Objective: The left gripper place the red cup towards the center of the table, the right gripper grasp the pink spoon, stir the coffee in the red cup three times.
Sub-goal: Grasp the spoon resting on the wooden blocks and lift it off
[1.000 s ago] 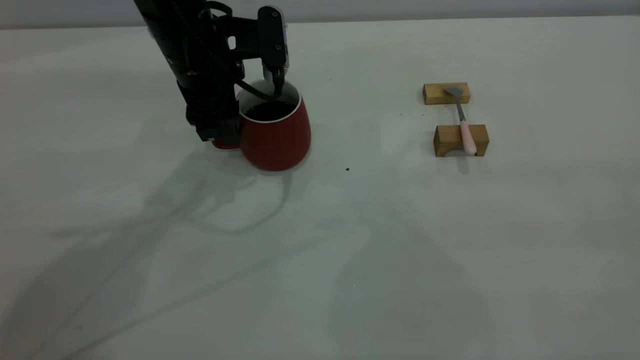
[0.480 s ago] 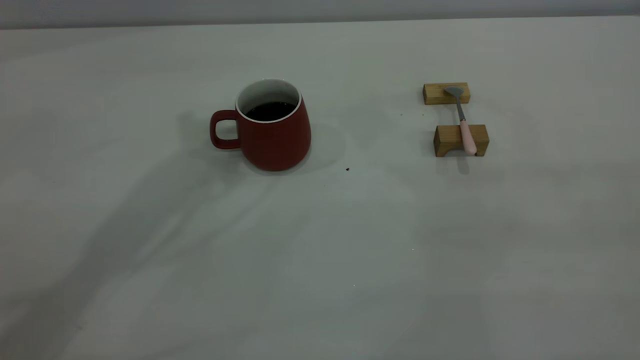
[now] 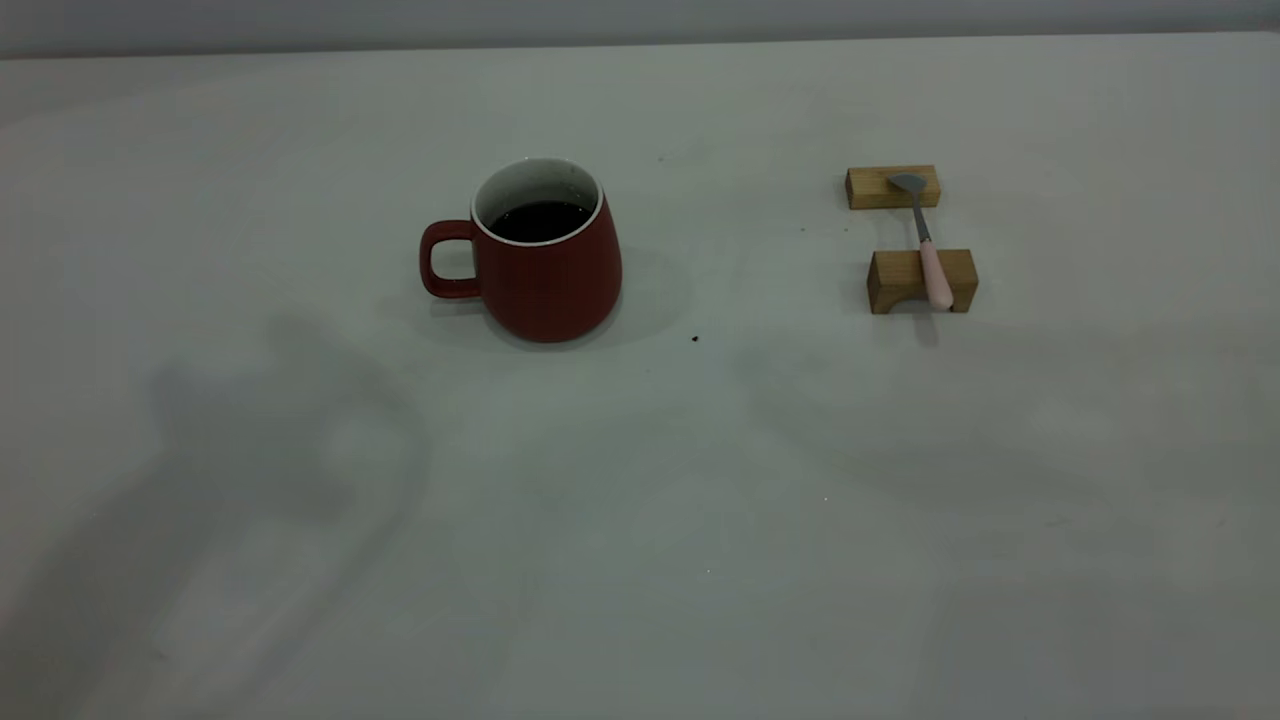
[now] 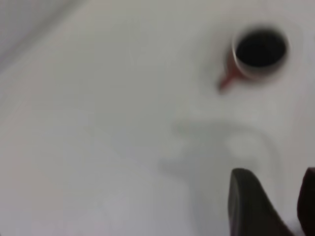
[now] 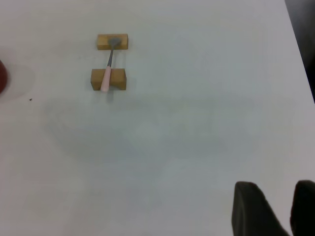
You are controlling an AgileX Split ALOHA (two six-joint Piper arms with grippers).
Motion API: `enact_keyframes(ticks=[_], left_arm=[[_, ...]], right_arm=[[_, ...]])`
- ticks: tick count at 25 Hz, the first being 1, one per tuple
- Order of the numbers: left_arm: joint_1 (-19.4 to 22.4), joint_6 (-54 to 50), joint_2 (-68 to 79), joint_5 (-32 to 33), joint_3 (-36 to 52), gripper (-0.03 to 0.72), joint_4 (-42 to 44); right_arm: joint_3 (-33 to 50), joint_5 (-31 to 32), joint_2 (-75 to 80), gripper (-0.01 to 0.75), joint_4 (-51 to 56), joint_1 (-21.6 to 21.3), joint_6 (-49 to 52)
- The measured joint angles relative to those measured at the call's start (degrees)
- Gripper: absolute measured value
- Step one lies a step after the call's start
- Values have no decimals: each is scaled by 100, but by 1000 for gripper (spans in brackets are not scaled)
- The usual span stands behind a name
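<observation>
Two wrist views and one outside view, all of a single moment; showed the table (image 3: 640, 520) broad and pale, crossed by soft shadows; caught the left gripper (image 4: 288, 206) high above it, looking down on the mug from well off, fingers parted with a gap between them and nothing held; caught the right gripper (image 5: 288, 211) likewise aloft over the right side, well apart from the cutlery, fingers spread and empty; found the red cup (image 3: 550, 280) upright left of the table's middle, handle turned toward the left arm's side; held the coffee (image 3: 540, 220) dark and flat below the white rim; set two wooden blocks (image 3: 900, 282) well to its right, one behind the other; bridged them with the pink spoon (image 3: 930, 262), grey bowl on the farther block, pink handle across the nearer; marked a dark speck (image 3: 695, 339) between mug and blocks.
</observation>
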Motion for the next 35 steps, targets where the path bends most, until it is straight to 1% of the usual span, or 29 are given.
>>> enact_keyframes(ticks=[1,4,6,8,11,15,19,22,24,30,35], left_arm=[[0,-214,-168,399,0,292,0],[0,-828,-716,414,50,262,-11],[0,-1005,-1158,414,199,248,-11],[0,-1058,-1760,414,484,243,-11],[96,-1101,-2844,414,1216,243,-56],[745,-1254,-4414,414,2286,243,-76],[1395,-1426,-5647,414,3281,243,-194],[1713,-1429,-6461,414,3853,243,-376],[1785,-1429,-6874,414,4213,243,-413],[1785,-1429,-7864,339,5066,243,-484],[1836,-1429,-8026,256,5250,243,-456]], right_arm=[[0,0,0,237,0,0,0],[0,-5,0,237,0,0,0],[0,-5,0,237,0,0,0],[0,-5,0,237,0,0,0],[0,-5,0,237,0,0,0],[0,-5,0,237,0,0,0],[0,-5,0,237,0,0,0],[0,-5,0,237,0,0,0],[0,-5,0,237,0,0,0],[0,-5,0,237,0,0,0],[0,-5,0,237,0,0,0]])
